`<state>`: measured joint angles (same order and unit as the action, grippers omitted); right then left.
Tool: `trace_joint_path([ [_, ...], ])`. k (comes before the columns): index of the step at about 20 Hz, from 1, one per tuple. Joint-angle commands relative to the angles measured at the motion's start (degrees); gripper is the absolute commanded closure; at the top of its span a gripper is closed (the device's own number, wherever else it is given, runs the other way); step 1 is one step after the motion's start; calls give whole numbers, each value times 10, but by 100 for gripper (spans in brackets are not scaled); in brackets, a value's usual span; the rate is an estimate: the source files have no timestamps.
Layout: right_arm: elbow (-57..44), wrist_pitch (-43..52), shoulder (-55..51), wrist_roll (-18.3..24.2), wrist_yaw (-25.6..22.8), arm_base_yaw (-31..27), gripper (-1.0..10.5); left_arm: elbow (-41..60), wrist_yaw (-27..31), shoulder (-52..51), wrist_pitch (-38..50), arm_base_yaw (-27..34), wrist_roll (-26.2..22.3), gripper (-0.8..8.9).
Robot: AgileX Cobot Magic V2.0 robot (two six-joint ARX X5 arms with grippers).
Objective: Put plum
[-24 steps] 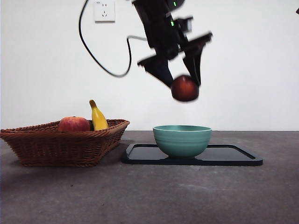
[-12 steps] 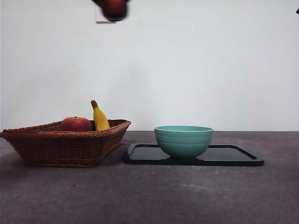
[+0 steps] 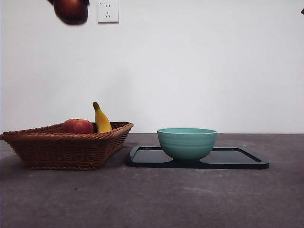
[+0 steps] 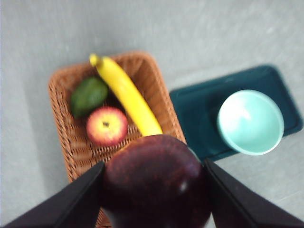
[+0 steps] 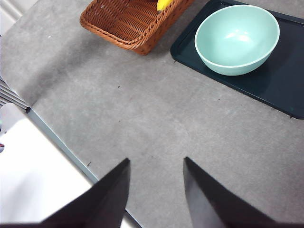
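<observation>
I have the plum point(image 4: 156, 183) clamped between the jaws of the left pincer point(image 4: 154, 190), carried high above the basket point(image 4: 66, 137); in the front view it shows only as a dark round shape at the top edge, well above the basket's left half; so the lift is done and the placing is not. The task names no destination; I judge either the basket or the bowl point(image 4: 251, 122) could be meant, and from where I hold it the basket lies nearer below. What is left: lower, let go, withdraw.

Right pincer point(image 5: 156, 190) waits with jaws apart over bare bench point(image 5: 156, 118), on the side of the basket away from the wall, holding nothing.

Count, nearest the basket's front rim and working back toward the wall:
- one wicker basket;
- one red-orange apple point(image 4: 107, 125) inside it;
- one green avocado-like fruit point(image 4: 89, 95) just behind the apple;
- one banana point(image 4: 126, 96) lying lengthwise beside both;
- one teal bowl, empty, beside the basket;
- one dark tray point(image 4: 199, 102) under the bowl;
- one plum, aloft;
- one wall socket point(image 3: 108, 11) beyond the basket.
</observation>
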<state>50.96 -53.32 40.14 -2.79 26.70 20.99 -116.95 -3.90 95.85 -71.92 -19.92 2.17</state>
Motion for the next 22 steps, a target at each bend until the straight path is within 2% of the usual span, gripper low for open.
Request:
trace_joint_path([
  [1, 5, 5, 2, 6, -1, 3, 768, 73, 1, -26, 59, -2, -4, 600],
  [5, 5, 5, 2, 6, -1, 3, 768, 251, 1, -80, 189, 3, 0, 600],
  [11, 5, 5, 2, 6, -1, 3, 768, 448, 3, -84, 370, 10, -3, 601],
  [14, 5, 6, 2, 6, -1, 3, 768, 532, 27, -83, 483, 10, -37, 601],
  [18, 5, 6, 2, 6, -1, 3, 768, 582, 28, -63, 574, 12, -58, 601],
  [22, 5, 5, 2, 4, -1, 3, 768, 582, 28, -30, 605, 12, -58, 601],
])
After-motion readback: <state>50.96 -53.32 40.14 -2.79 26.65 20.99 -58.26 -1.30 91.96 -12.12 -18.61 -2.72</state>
